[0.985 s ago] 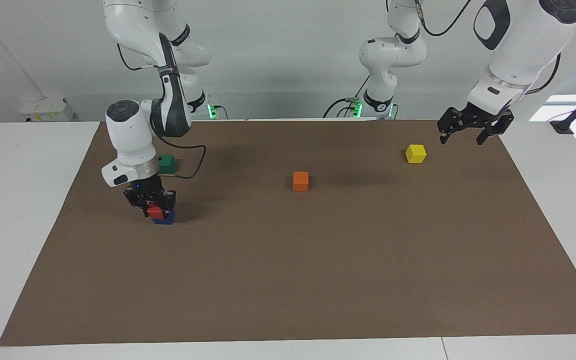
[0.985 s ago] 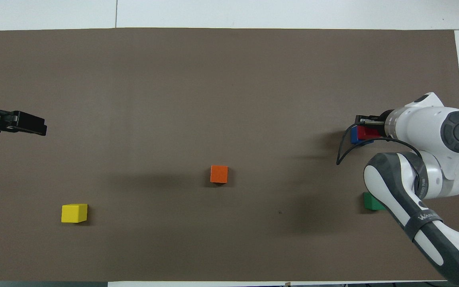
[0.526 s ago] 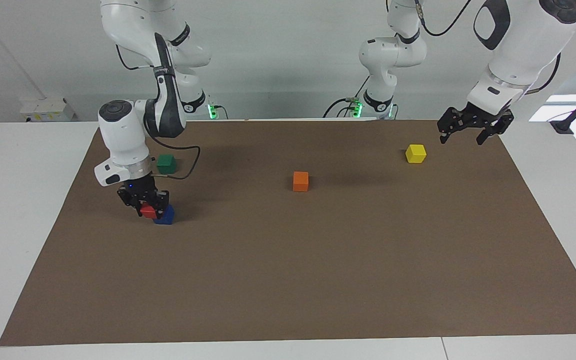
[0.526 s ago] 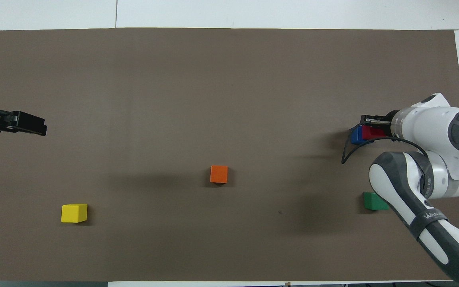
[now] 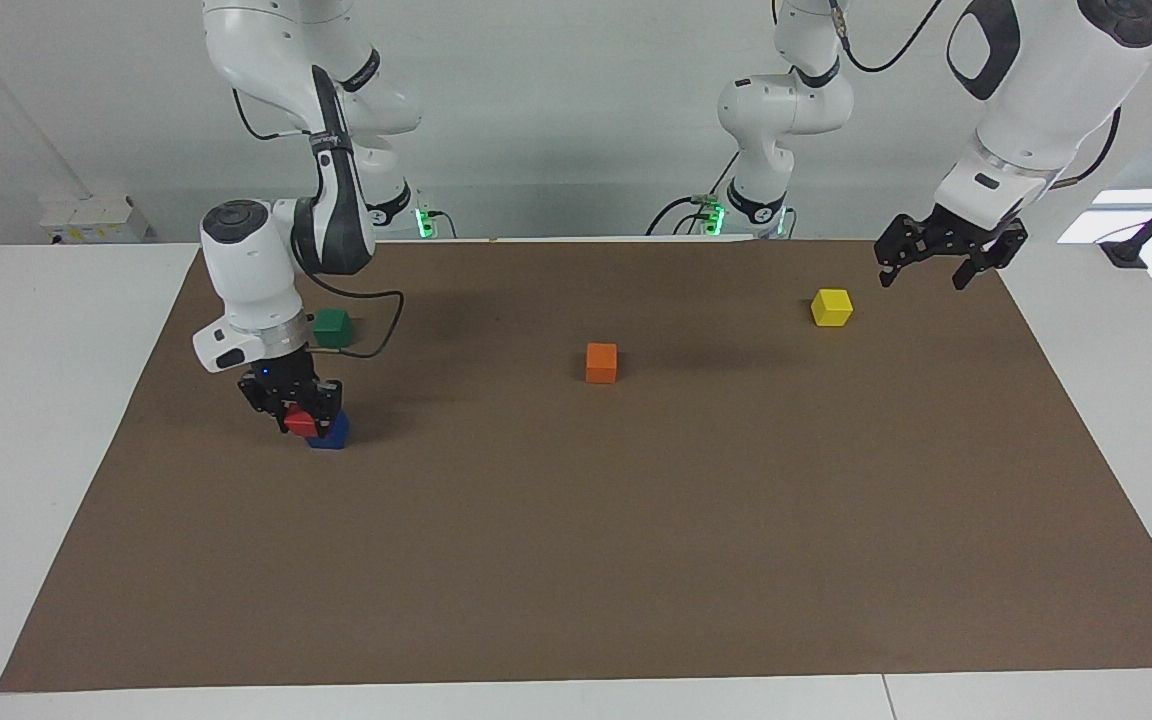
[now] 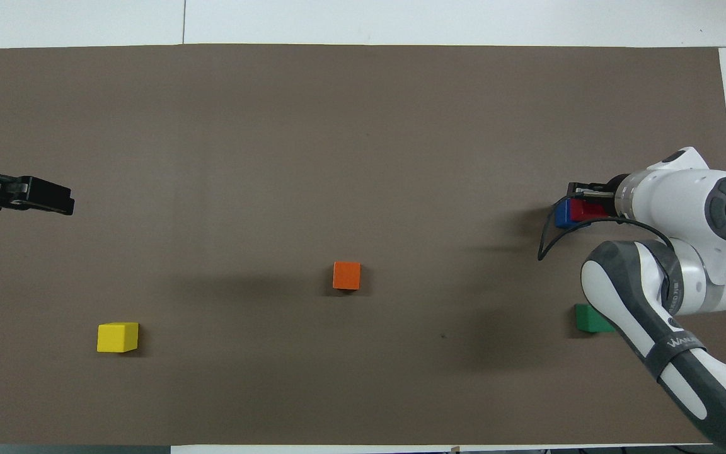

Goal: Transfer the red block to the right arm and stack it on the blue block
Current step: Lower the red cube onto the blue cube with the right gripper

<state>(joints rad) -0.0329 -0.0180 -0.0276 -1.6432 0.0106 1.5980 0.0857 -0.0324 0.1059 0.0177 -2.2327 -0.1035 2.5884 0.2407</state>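
Low at the facing view's left, the right gripper (image 5: 300,413) is clamped on the red block (image 5: 300,422), half-overlapping the blue block (image 5: 329,431); next it must centre, then release.

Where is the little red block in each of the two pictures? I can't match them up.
Facing view: the red block is toward the picture's left, in the right gripper, low over the blue block.
Overhead view: the red block is near the picture's right edge, beside the white arm's wrist, over the blue block.
Shared landmark: the green block, nearer the robots than the blue block.
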